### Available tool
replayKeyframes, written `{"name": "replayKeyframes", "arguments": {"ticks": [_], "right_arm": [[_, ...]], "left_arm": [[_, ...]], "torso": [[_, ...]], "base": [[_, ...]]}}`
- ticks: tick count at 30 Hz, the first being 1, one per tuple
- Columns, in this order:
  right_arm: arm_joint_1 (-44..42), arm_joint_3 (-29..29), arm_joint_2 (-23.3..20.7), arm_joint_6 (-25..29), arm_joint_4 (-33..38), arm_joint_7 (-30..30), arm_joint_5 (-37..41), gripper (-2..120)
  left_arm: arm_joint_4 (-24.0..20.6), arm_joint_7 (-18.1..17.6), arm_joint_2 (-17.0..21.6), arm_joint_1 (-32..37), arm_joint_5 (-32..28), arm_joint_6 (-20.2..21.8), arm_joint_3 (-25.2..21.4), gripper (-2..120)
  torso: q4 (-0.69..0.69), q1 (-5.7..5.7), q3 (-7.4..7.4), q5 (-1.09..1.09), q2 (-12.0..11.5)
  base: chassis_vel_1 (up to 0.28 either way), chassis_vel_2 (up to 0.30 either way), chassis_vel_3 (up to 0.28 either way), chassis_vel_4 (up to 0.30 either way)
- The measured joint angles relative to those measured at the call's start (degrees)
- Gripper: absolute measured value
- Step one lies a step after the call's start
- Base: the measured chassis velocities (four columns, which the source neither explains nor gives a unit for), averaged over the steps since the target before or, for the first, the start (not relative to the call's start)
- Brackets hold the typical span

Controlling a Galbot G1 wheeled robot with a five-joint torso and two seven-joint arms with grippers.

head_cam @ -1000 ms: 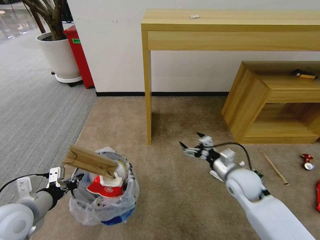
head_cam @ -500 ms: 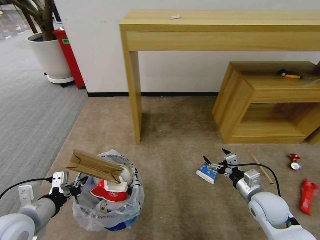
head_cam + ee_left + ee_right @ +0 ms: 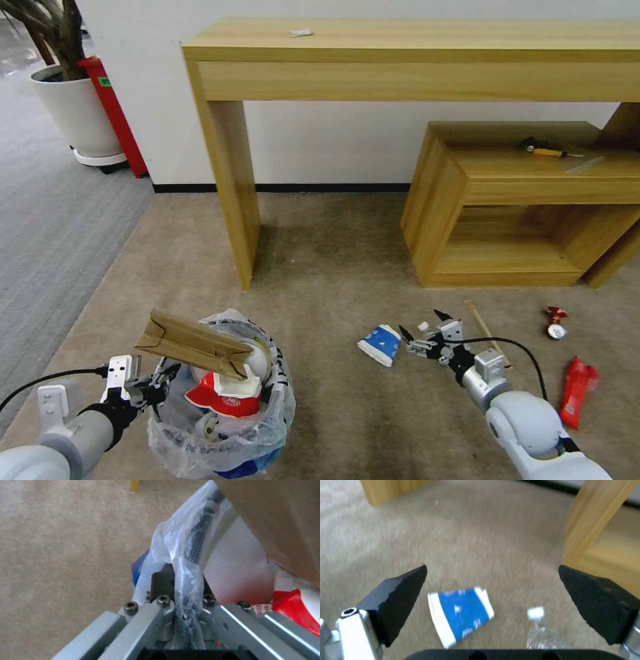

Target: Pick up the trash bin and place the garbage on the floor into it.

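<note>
L gripper [image 3: 162,380] pinching trash bin [image 3: 223,400] rim; R gripper [image 3: 420,328] spread wide over blue carton [image 3: 379,344] on floor [image 3: 333,267].

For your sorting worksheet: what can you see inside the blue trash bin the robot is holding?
Inside the trash bin: a cardboard piece sticking out and a red-white cup. Whatever lies deeper is covered. The left gripper grips its rim.

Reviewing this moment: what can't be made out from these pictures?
- Lower contents of the trash bin: head view, covered by the cardboard and red-white cup.
- Left pincer grip: left wrist view, fingertips wrapped in the plastic bag.
- Small bottle: right wrist view, blurred and cut off by the right pincer body.
- Blue carton print: blurred.
</note>
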Motion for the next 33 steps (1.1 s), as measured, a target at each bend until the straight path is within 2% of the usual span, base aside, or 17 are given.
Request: {"name": "replayKeyframes", "arguments": {"ticks": [1,4,9,12,14,17,22,30,33], "right_arm": [[0.0,0.0,0.0,0.0,0.0,0.0,0.0,100],[5.4,-6.0,0.3,0.8,-8.8,-1.8,0.3,100],[10.0,-10.6,1.5,0.8,-15.7,-3.2,0.2,100],[15.3,-14.3,4.4,1.2,-23.3,-4.1,-0.2,100],[16.7,-15.5,5.4,1.1,-25.8,-4.3,0.0,100],[21.1,-19.7,7.1,-3.6,-31.1,-3.6,7.0,100],[23.4,-20.9,8.6,-4.0,-35.2,-3.0,7.2,100],[28.4,-22.7,10.6,-2.6,-43.0,-2.9,2.1,98],[29.6,-22.9,11.4,-2.1,-44.5,-2.8,0.1,91]], "left_arm": [[0.0,0.0,0.0,0.0,0.0,0.0,0.0,0],[-0.7,-0.1,-0.5,0.8,0.2,0.0,0.1,0],[-1.1,-0.2,-0.9,1.5,0.5,0.0,0.1,0],[-1.5,-0.2,-1.2,2.4,1.0,0.0,-0.1,0],[-1.6,-0.2,-1.2,2.5,1.0,0.0,-0.1,0],[-1.7,-0.2,-1.2,2.6,1.0,0.0,0.0,0],[-1.7,-0.2,-1.2,2.3,1.0,0.0,0.4,0],[-1.2,0.5,-1.1,2.1,1.0,0.0,0.6,0],[-1.1,0.8,-1.1,2.0,1.1,0.0,0.7,0]], "torso": [[0.0,0.0,0.0,0.0,0.0],[-0.02,0.0,0.01,0.01,0.0],[0.0,0.01,0.01,-0.04,0.0],[0.04,0.0,0.0,-0.01,0.0],[0.04,0.0,0.0,-0.01,0.0],[0.0,0.0,0.0,-0.02,0.0],[0.01,0.0,0.0,-0.02,0.0],[0.0,0.0,0.0,-0.02,0.0],[0.0,0.0,0.0,-0.02,0.0]], "base": [[-0.158,-0.178,0.132,0.132],[-0.076,-0.1,0.066,0.06],[-0.006,-0.016,0.002,0.004],[0.0,0.0,0.0,0.0],[0.0,0.0,0.0,0.0],[0.0,0.0,0.0,0.0],[0.0,0.0,0.0,0.0],[0.0,0.0,0.0,0.0],[0.0,0.0,0.0,0.0]]}}
